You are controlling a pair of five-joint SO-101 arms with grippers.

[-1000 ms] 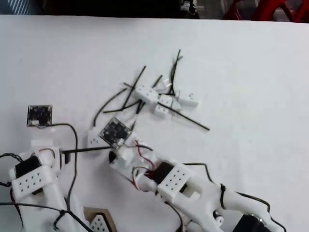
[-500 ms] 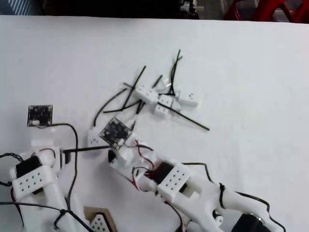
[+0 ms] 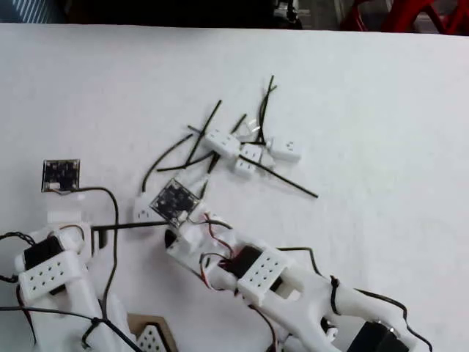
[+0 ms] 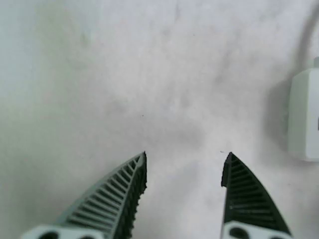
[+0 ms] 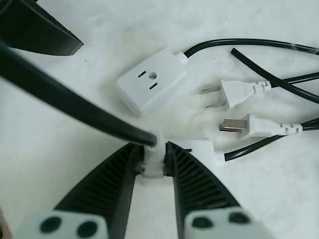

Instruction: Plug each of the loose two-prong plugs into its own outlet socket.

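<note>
In the right wrist view my right gripper [image 5: 152, 147] is shut on a white two-prong plug [image 5: 152, 162] whose thick black cable [image 5: 70, 102] runs away from it. Just beyond lies a white outlet socket [image 5: 152, 79], face up, and past it two loose white plugs [image 5: 234, 92] [image 5: 259, 125] on black cords. From above, the held cable [image 3: 128, 226] stretches leftward beside a white socket [image 3: 144, 211] near the right arm's camera board [image 3: 174, 199]. My left gripper [image 4: 183, 160] hangs open over bare table with nothing between its fingers.
A tangle of white sockets [image 3: 249, 155] and black cords [image 3: 282, 178] lies mid-table. A white block [image 4: 305, 114] sits off to the side of the left gripper. A cardboard piece [image 3: 150, 331] lies at the front edge between the arms. The white table [image 3: 381, 110] stretches far and right.
The right arm has shifted very slightly toward the front-left, still holding the plug. The left arm and the pile of plugs have stayed put.
</note>
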